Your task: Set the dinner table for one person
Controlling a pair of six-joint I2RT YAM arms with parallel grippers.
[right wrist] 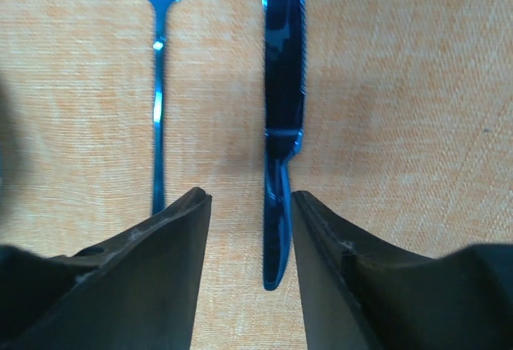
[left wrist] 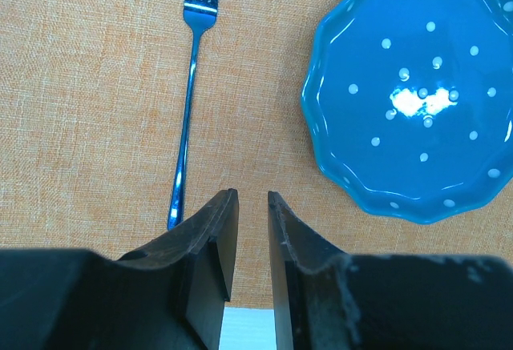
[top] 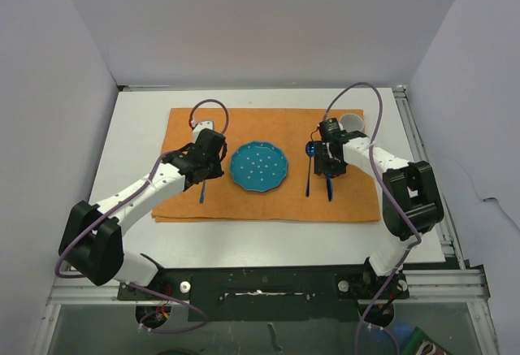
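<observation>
The dinner table [top: 138, 123], a wide white top, fills the overhead view, and an orange cloth [top: 268, 205] lies across its middle. At the cloth's centre sits a blue scalloped plate [top: 258, 166] with white dots. A white cup [top: 351, 120] stands at the plate's 2 o'clock, by the cloth's far right corner. At the plate's 3 o'clock lie a blue knife [right wrist: 283, 62] and, nearer the plate, a blue spoon [right wrist: 158, 126]. At 9 o'clock lies a blue fork [left wrist: 189, 86]. Your left gripper [left wrist: 252, 198] hovers beside the fork handle, fingers a narrow slit apart, holding nothing. Your right gripper [right wrist: 250, 198] hangs above the knife handle, fingers parted wider, gripping nothing.
</observation>
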